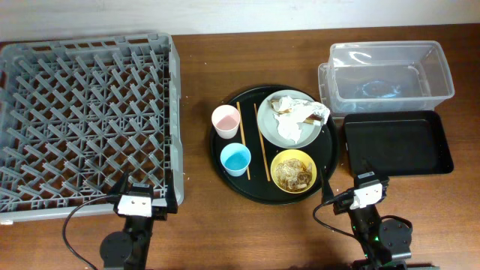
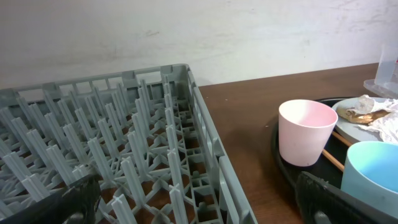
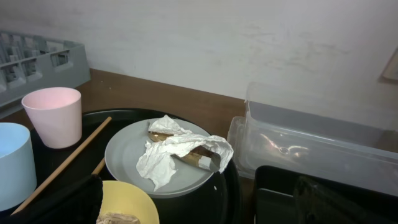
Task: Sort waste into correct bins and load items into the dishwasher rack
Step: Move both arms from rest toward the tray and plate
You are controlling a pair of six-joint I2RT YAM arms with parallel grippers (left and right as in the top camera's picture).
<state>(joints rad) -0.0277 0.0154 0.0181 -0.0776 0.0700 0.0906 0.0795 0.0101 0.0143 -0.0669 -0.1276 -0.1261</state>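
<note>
Waste and dishes sit together on a round black tray in the middle of the tabletop. On it, the pink cup stands behind the blue cup, both upright. Two chopsticks lie side by side between the cups and the grey-white plate. Crumpled napkins with a brown scrap rest on that plate. In front of it, the yellow bowl holds clumpy tan leftovers.

The dishwasher rack fills the left side, with nothing among its pegs. On the right, the clear tub stands behind the shallow black tray — both hold no waste.

The left hand hovers at the rack's near corner, fingers spread wide and gripping nothing. The right hand hangs to the right of the bowl — fingers likewise apart, touching nothing.
</note>
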